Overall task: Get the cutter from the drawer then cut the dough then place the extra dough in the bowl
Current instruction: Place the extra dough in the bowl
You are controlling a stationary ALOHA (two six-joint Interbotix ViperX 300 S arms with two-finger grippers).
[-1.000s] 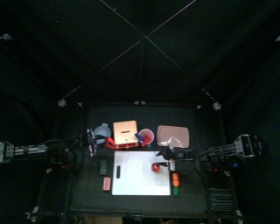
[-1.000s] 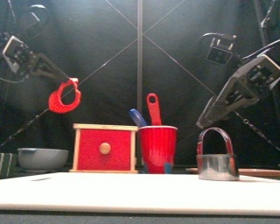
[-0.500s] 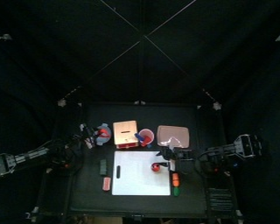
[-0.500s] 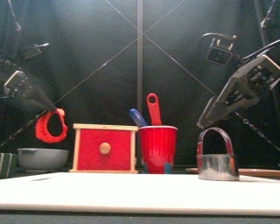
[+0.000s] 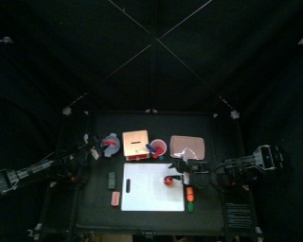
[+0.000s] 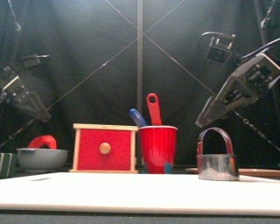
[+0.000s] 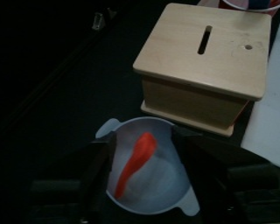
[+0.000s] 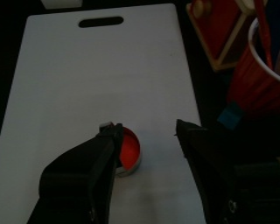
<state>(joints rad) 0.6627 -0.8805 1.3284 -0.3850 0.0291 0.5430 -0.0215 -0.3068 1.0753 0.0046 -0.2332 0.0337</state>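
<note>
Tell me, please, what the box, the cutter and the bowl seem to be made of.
The box looks like pale, matte bare wood, with a drawer front painted red. The cutter seems polished metal: its band gives bright reflections. The bowl is probably plastic or glazed ceramic; its blue-grey surface is smooth with soft sheen.

- Cutting board: flat on the table, front centre.
- Cutter: upright on the board, toward its back right corner.
- Dough disc: flat on the board, at the cutter's spot.
- Wooden box: behind the board's left part, drawer front facing forward.
- Cup: just right of the box, behind the board; two knives stand in it.
- Bowl: just left of the box.
- Dough strip: inside the bowl.
- Tray: behind the board's right part, right of the cup.
</note>
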